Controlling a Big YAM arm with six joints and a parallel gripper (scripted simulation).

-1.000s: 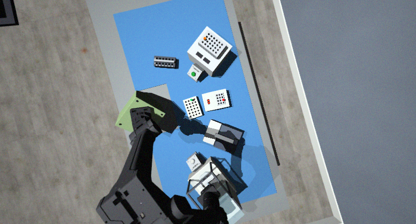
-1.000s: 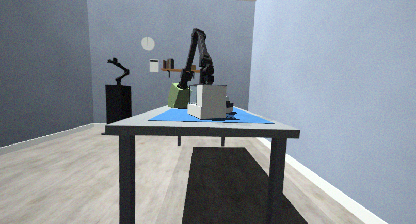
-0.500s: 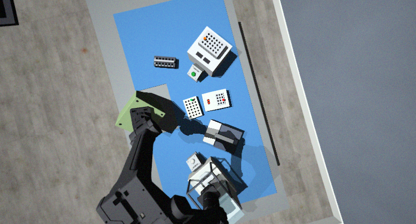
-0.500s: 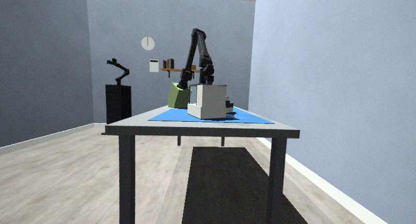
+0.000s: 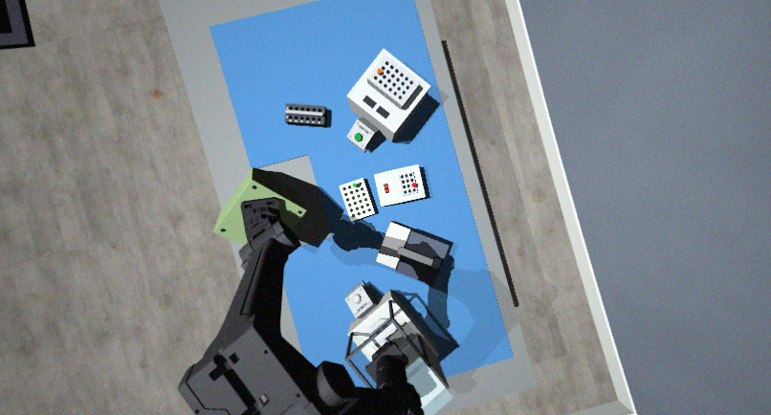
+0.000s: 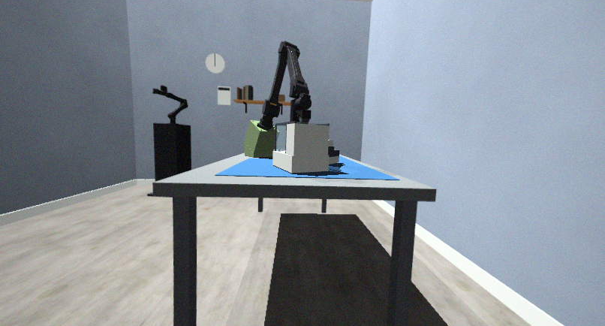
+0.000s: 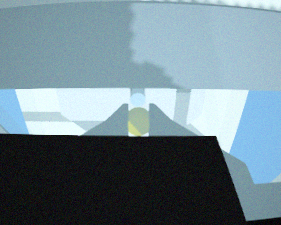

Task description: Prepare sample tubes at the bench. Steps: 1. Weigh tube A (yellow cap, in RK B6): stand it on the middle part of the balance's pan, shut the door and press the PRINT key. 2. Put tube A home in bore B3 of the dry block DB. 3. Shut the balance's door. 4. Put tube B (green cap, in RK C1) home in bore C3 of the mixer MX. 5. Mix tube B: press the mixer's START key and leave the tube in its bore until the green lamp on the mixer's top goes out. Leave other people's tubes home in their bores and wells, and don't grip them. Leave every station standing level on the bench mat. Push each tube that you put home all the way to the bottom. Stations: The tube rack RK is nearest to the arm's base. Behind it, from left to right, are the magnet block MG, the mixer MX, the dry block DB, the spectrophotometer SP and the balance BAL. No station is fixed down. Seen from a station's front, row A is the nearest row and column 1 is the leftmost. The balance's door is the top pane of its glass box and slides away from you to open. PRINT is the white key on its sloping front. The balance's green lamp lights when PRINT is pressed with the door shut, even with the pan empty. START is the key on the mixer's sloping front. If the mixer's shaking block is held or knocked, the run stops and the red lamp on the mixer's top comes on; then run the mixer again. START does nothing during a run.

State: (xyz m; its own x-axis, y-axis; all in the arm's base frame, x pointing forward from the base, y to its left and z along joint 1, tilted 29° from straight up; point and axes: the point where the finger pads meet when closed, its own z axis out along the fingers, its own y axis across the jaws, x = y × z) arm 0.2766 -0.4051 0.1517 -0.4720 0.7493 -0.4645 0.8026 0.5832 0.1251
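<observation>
The gripper [image 7: 138, 119] is shut on tube A, whose yellow cap [image 7: 138, 128] fills the gap between the fingertips. In the top view the wrist hides fingers and tube, over the balance [image 5: 367, 327] [image 6: 311, 148]. The balance's door [image 5: 429, 387] is slid back, open. The PRINT key [image 5: 357, 297] is uncovered. Whether tube A touches the pan is hidden. Tube B's green cap [image 5: 354, 185] is in the tube rack [image 5: 371, 210]. The dry block [image 5: 395, 180] holds a red-capped tube. The mixer [image 5: 359, 95] holds an orange-capped tube; its START key [image 5: 358, 137] is green. Lamp states cannot be told.
The spectrophotometer [image 5: 398, 231] stands between dry block and balance. The magnet block [image 5: 305, 106] lies in front of the mixer. The balance's dark-framed glass box surrounds the gripper's area. The green arm base [image 5: 231, 218] [image 6: 258, 143] stands at the bench's front edge.
</observation>
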